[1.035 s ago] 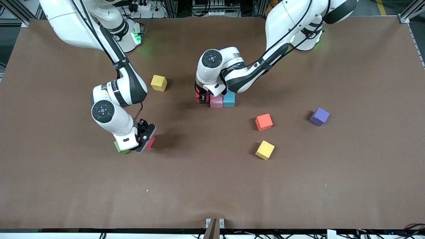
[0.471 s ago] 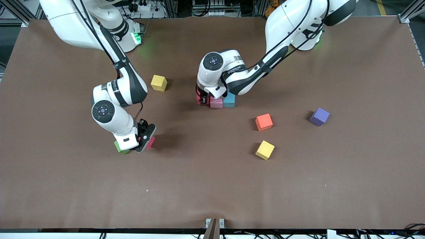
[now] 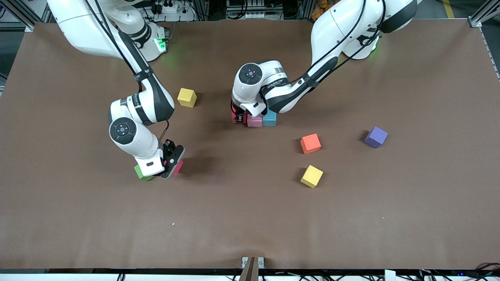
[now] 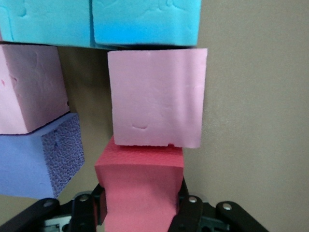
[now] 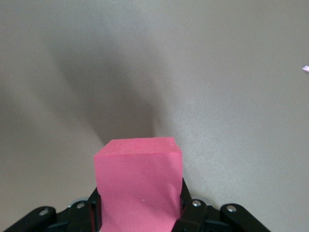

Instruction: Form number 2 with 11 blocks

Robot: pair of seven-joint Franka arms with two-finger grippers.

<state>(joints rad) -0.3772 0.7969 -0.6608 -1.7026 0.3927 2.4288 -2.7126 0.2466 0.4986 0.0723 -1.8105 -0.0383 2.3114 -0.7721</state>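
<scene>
Brown table (image 3: 250,218), job about half done: left pincer (image 4: 140,212) clamps a crimson block (image 4: 140,188) against the started number 2 (image 3: 261,119). Right pincer (image 5: 140,212) grips another crimson block (image 5: 139,181), green block (image 3: 140,172) beside it; orange block (image 3: 310,143) and purple block (image 3: 375,137) wait.

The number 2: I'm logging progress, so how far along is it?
About halfway. Done: a small cluster with light blue, pink and purple cubes sits mid-table. In hand: the left gripper is shut on a crimson block against the cluster's pink cube; the right gripper is shut on another crimson block. Left: the green, orange and loose purple cubes lie unplaced.
</scene>
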